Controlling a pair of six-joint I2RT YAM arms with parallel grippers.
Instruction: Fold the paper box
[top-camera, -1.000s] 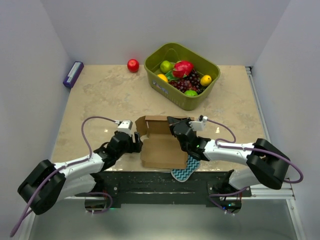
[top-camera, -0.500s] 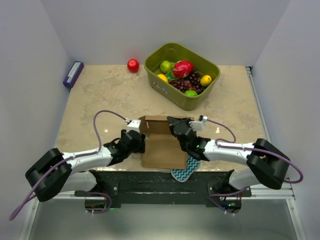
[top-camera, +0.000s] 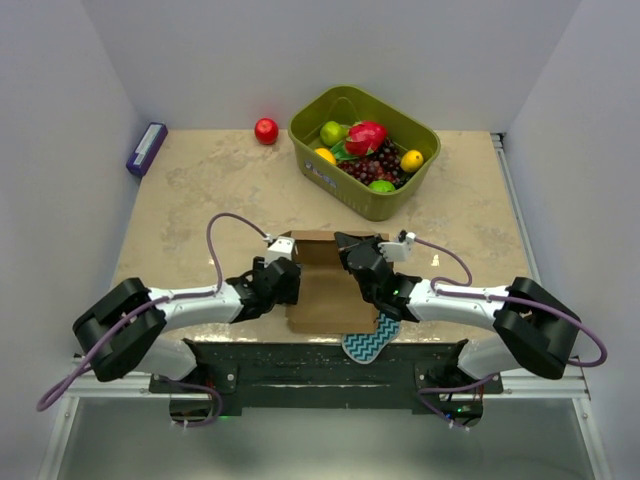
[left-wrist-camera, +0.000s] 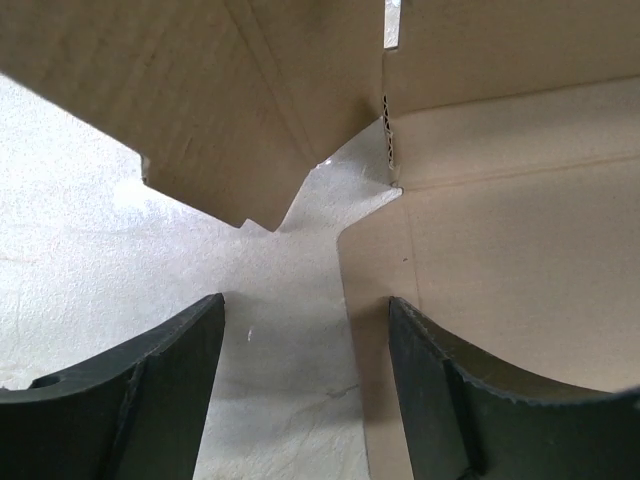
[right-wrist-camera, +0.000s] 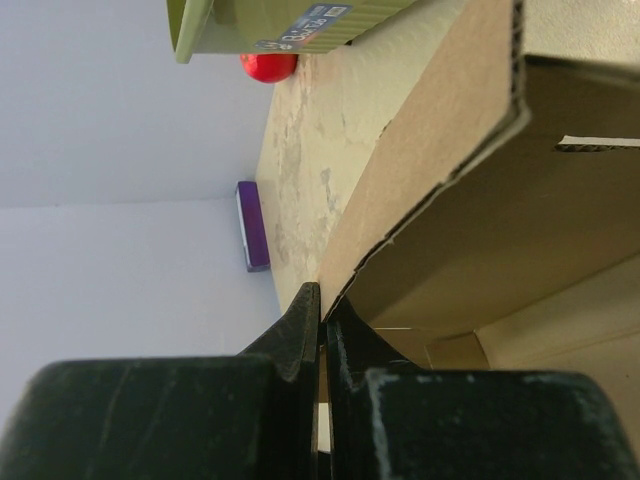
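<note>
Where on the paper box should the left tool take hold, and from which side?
Probably the loose left flap of the paper box, approached from the left, low along the table. Its thin free edge faces the open left tool, while the right tool pinches another panel.

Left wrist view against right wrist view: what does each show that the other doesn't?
Only the left wrist view: the left gripper open, one finger over the table, the other over a flat panel of the paper box. Only the right wrist view: the right gripper shut on a raised wall of the box, plus the green basket, red fruit and purple block. Both: the paper box and the table.
</note>
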